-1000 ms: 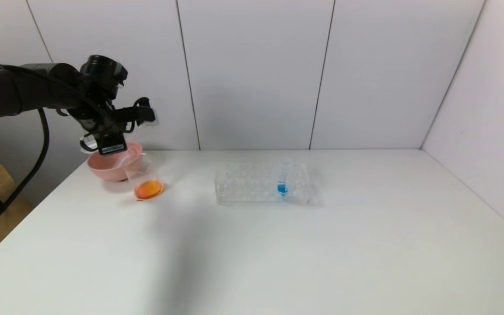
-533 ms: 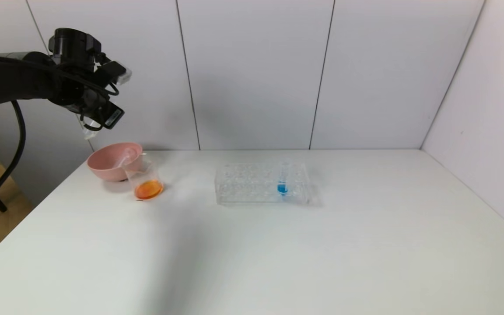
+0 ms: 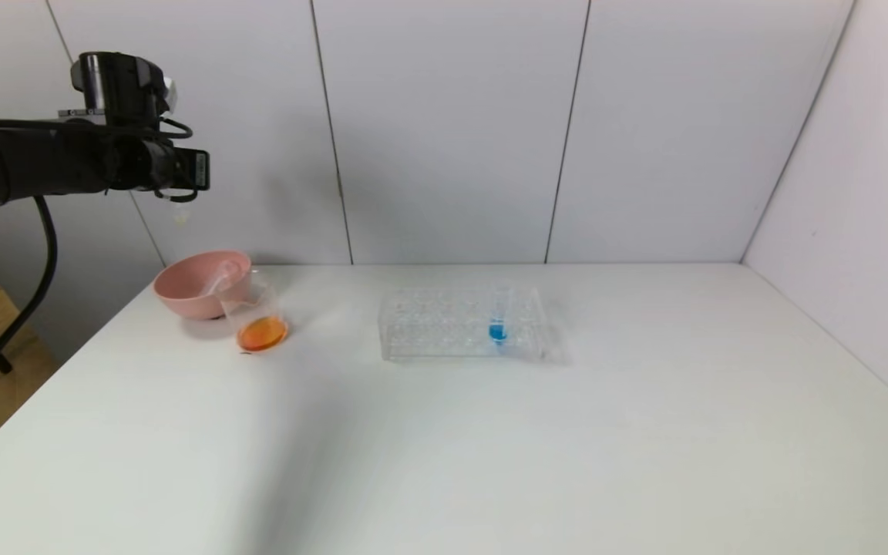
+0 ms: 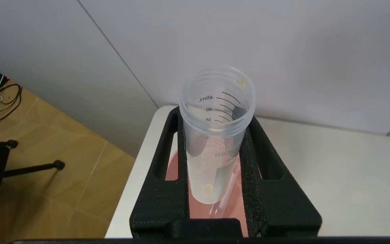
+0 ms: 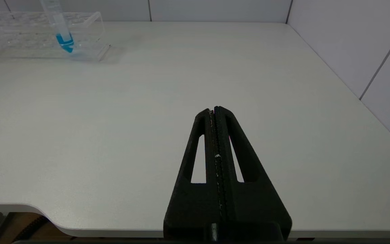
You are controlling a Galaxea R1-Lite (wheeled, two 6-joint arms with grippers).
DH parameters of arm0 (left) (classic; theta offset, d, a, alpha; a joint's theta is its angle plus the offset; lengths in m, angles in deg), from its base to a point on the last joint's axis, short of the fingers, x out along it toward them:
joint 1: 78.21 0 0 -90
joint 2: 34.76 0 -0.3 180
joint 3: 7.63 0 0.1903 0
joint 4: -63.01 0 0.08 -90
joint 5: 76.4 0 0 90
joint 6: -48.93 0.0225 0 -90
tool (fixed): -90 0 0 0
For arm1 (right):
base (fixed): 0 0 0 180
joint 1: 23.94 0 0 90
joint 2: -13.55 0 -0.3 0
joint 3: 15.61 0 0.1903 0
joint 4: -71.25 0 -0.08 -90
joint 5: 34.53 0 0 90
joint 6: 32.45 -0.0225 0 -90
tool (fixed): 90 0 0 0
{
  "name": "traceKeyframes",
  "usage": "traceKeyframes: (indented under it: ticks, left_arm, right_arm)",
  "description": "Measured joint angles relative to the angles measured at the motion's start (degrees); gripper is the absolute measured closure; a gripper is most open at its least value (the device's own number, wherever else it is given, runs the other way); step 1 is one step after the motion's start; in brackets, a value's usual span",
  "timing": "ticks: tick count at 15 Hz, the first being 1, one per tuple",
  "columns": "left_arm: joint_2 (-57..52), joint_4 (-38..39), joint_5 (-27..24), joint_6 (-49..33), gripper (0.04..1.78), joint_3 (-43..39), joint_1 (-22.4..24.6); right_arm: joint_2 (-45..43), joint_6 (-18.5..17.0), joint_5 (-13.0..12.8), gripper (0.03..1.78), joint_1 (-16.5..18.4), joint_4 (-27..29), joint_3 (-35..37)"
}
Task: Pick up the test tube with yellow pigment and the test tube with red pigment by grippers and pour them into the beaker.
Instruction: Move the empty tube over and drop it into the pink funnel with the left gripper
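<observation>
Left claw (image 4: pixel 215 176) was clamped on a clear graduated test tube (image 4: pixel 217 135), mouth up, high above the far left corner of the table (image 3: pixel 490 447). Only a yellow droplet showed at the tube's bottom and another near the rim, so this was judged to be the yellow-pigment tube, already emptied. Holding it upright and well clear of the vessels probably keeps the last drops from falling on the table.

Directly below the held tube, the wrist view showed the pink bowl (image 3: pixel 201 284). A clear tube lay slanted in it (image 3: pixel 220 279), likely the spent red one, though no colour could be made out. The bowl appeared to serve as the discard place.

The beaker (image 3: pixel 257 317) stood just beside the bowl, on its near side, with orange liquid at the bottom, consistent with red and yellow mixed. Pouring was judged done; only disposal of the held tube remained.

Right claw (image 5: pixel 216 112) was closed on nothing, parked low over the near right edge of the table.

The clear rack (image 3: pixel 462 322) sat mid-table with one blue tube (image 3: pixel 498 316), well apart from the bowl. Nothing stood between the held tube and the bowl.
</observation>
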Motion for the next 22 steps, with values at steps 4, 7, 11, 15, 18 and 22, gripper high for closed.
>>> traceKeyframes:
  ticks: [4,7,11,15,18,22]
  left_arm:
    - [2.7,4.3,0.1,-3.7,1.37,-2.7,0.8]
    - [4.1,9.0,-0.3,-6.2,1.37,-6.9,1.4]
    - [6.5,13.4,-0.6,-6.2,1.37,-9.4,2.4]
    - [8.0,13.8,-0.5,-6.3,1.37,-10.9,3.4]
    - [9.1,16.5,-0.6,-5.9,1.37,-11.8,4.7]
    - [9.9,17.5,-0.8,-5.7,1.34,-12.4,5.4]
  right_arm:
    - [0.0,0.0,0.0,1.7,0.0,0.0,0.0]
    - [0.0,0.0,0.0,1.7,0.0,0.0,0.0]
    - [0.0,0.0,0.0,1.7,0.0,0.0,0.0]
    - [0.0,0.0,0.0,1.7,0.0,0.0,0.0]
    - [0.0,0.0,0.0,1.7,0.0,0.0,0.0]
    - [0.0,0.0,0.0,1.7,0.0,0.0,0.0]
